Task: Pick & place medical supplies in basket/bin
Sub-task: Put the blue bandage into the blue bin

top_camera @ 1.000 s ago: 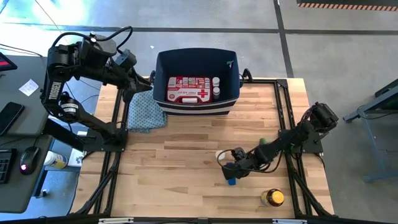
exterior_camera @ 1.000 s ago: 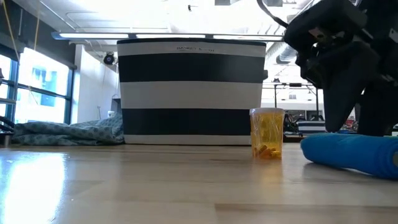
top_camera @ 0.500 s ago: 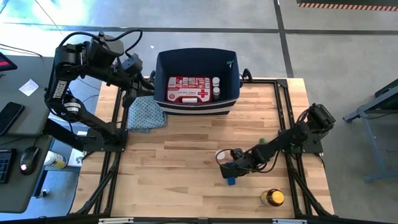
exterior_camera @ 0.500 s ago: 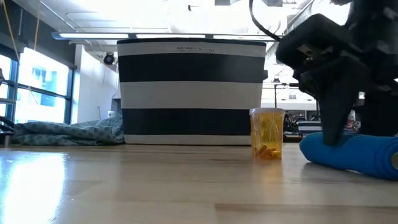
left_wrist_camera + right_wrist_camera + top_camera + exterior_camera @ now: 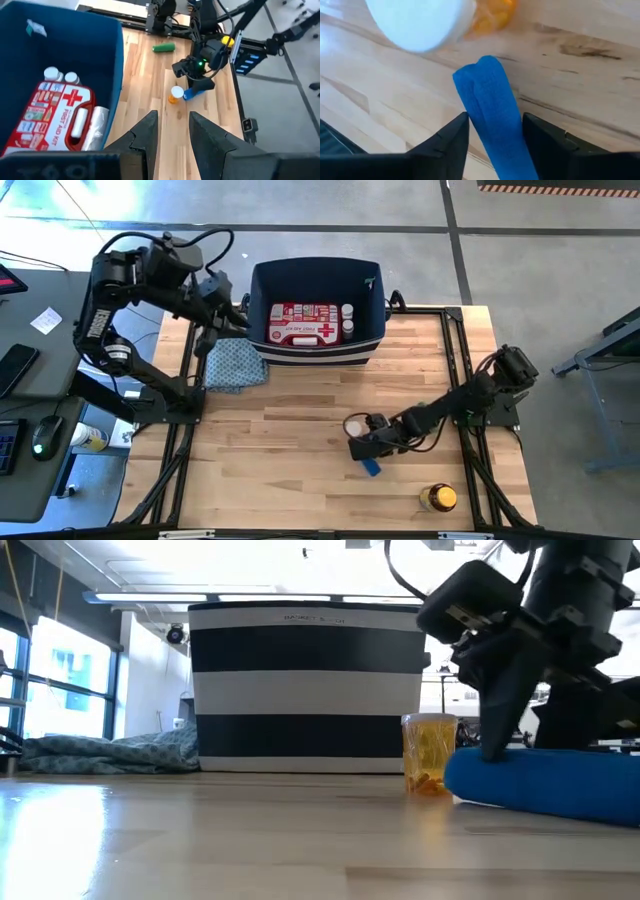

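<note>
A blue roll [image 5: 492, 115] lies on its side on the wood table, near the front right, and my right gripper [image 5: 364, 451] is closing on it. An amber bottle with a white cap [image 5: 354, 426] stands upright just beyond it. The navy bin [image 5: 262, 290] at the far edge holds a red first-aid kit [image 5: 305, 323] and small white bottles [image 5: 347, 320]. My left gripper [image 5: 174, 135] hangs open and holds nothing, high beside the bin's left wall. My right gripper has the blue roll between its two fingers, one finger [image 5: 451, 142] on each long side [image 5: 477, 122]. The fingers slant down from the table's right side. The roll lies on the table [image 5: 545, 790], its free end [image 5: 480, 67] pointing toward the amber bottle.
A green cylinder [image 5: 421, 407] lies by the right arm. A yellow-capped bottle [image 5: 437, 498] stands near the front right corner. A blue-green patterned cloth [image 5: 235, 365] lies left of the bin. Bare wood spreads across the table's middle and near left.
My right gripper has edged toward the table's left and down onto the blue roll. The roll has slid and turned a little on the table, toward the left. My left wrist has rolled while staying beside the bin.
</note>
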Robot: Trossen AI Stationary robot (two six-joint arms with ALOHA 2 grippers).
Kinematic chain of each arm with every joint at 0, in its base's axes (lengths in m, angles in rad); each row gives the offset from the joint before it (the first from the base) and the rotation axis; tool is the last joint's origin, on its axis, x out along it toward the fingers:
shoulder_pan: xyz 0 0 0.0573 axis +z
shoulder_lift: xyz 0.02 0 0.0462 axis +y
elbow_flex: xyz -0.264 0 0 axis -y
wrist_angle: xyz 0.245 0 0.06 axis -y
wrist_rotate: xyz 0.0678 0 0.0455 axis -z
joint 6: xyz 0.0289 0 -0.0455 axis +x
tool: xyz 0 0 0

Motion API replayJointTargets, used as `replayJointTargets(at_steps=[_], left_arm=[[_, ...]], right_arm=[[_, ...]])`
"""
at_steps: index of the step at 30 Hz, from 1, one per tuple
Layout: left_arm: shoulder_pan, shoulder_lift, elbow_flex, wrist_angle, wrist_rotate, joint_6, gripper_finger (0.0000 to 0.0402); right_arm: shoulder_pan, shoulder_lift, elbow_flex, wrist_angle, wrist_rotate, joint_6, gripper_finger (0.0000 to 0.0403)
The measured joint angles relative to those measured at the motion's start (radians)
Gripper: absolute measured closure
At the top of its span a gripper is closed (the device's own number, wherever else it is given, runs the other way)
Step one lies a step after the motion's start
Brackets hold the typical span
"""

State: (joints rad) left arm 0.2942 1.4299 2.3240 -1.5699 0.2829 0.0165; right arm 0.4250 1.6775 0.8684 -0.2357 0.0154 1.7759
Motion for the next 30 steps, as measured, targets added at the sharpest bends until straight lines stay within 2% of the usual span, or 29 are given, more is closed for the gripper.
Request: replayJointTargets(at_steps=[7, 13, 17, 21, 26, 30], left_arm=[[0.0, 0.028, 0.0, 0.046, 0.023, 0.04, 0.0257], [0.0, 0.062, 0.0, 0.093, -0.009, 0.0, 0.0257], [0.0, 0.082, 0.0, 0.09, -0.025, -0.079, 0.0257], [0.0, 0.092, 0.0, 0.071, -0.024, -0.159, 0.0257], [0.0, 0.091, 0.0, 0.087, -0.031, -0.233, 0.0257], [0.0, 0.092, 0.0, 0.152, -0.031, -0.251, 0.0257]], right_arm=[[0.035, 0.0, 0.0, -0.017, 0.041, -0.029, 0.0304], [0.064, -0.012, 0.0, -0.025, 0.035, -0.066, 0.035], [0.087, -0.061, 0.0, -0.048, 0.032, -0.089, 0.0355], [0.102, -0.158, -0.001, -0.096, 0.084, -0.139, 0.0345], [0.091, -0.319, -0.001, -0.172, 0.211, -0.242, 0.0344], [0.041, -0.449, -0.001, -0.143, 0.355, -0.356, 0.0349]])
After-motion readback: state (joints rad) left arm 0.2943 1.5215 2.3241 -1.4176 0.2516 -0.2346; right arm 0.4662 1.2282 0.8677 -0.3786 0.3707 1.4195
